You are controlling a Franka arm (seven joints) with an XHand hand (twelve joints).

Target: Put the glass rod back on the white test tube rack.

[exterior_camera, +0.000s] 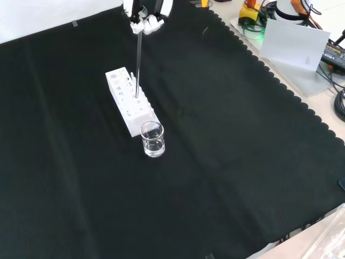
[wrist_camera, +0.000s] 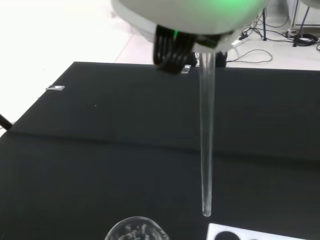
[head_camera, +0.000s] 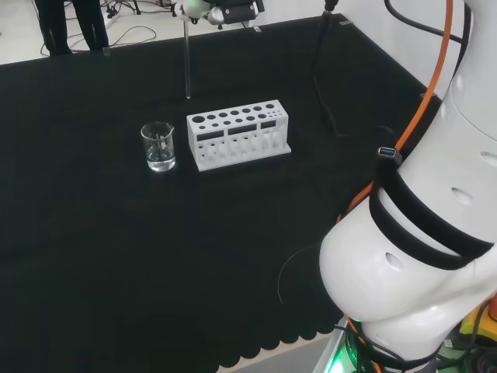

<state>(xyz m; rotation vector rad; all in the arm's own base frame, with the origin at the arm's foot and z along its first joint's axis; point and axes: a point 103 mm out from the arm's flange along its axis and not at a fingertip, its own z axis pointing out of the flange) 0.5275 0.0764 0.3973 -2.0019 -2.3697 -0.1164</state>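
The hand [exterior_camera: 145, 16] hangs high over the bench, shut on the top of a clear glass rod [exterior_camera: 138, 59] that points straight down. In the head view the hand [head_camera: 203, 9] is at the top edge and the rod [head_camera: 187, 58] ends above the cloth, beyond the left end of the white test tube rack [head_camera: 238, 134]. In the front view the rod's lower tip lines up with the rack [exterior_camera: 129, 101]. The wrist view shows the rod [wrist_camera: 206, 135] hanging free, its tip near a corner of the rack [wrist_camera: 260, 233].
A small glass beaker [head_camera: 158, 146] with some clear liquid stands close to the rack's left end in the head view; its rim [wrist_camera: 136, 229] shows in the wrist view. Black cables [head_camera: 322, 85] run across the cloth right of the rack. The arm's white links [head_camera: 435, 217] stand at the right.
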